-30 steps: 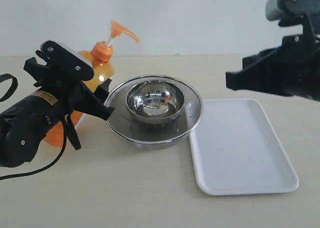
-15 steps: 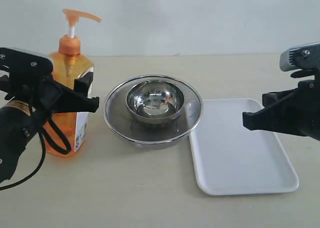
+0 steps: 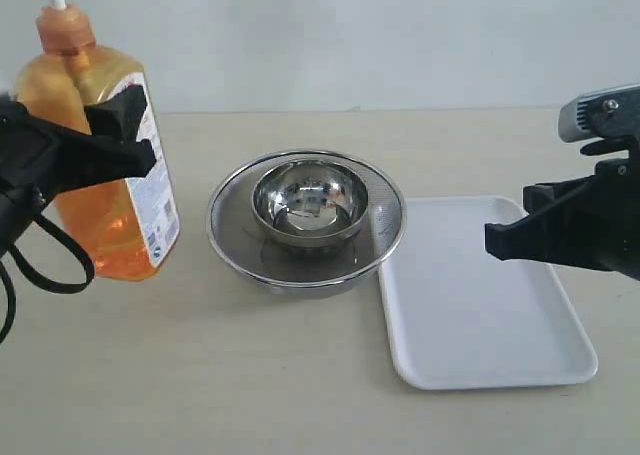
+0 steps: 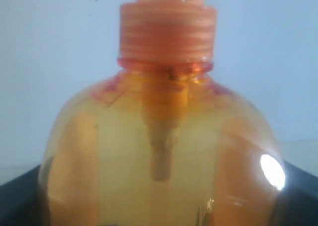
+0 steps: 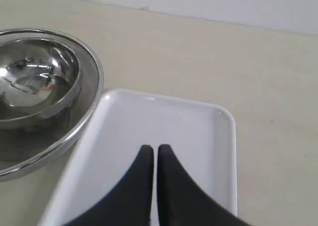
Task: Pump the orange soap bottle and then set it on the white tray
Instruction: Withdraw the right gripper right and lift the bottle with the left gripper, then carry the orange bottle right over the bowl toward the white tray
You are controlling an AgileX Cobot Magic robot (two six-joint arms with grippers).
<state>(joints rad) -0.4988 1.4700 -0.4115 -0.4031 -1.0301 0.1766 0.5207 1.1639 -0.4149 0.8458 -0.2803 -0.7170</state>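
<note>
The orange soap bottle hangs upright at the far left, its base just above the table. My left gripper is shut on its upper body. Its pump head is cut off by the top of the exterior view, and its white label faces right. In the left wrist view the orange soap bottle fills the frame up to its ribbed collar. The white tray lies flat at the right, with nothing on it. My right gripper hovers over the tray's right part. Over the white tray, that right gripper is shut and empty.
A small steel bowl sits inside a wider steel mesh bowl at the table's middle, between the bottle and the tray. The mesh bowl's rim nearly touches the tray's left edge. A black cable loops below my left arm.
The bottle went from tilted to upright and has risen in my left gripper, its pump head leaving the top of the view. My right arm came down over the tray, then held still.
</note>
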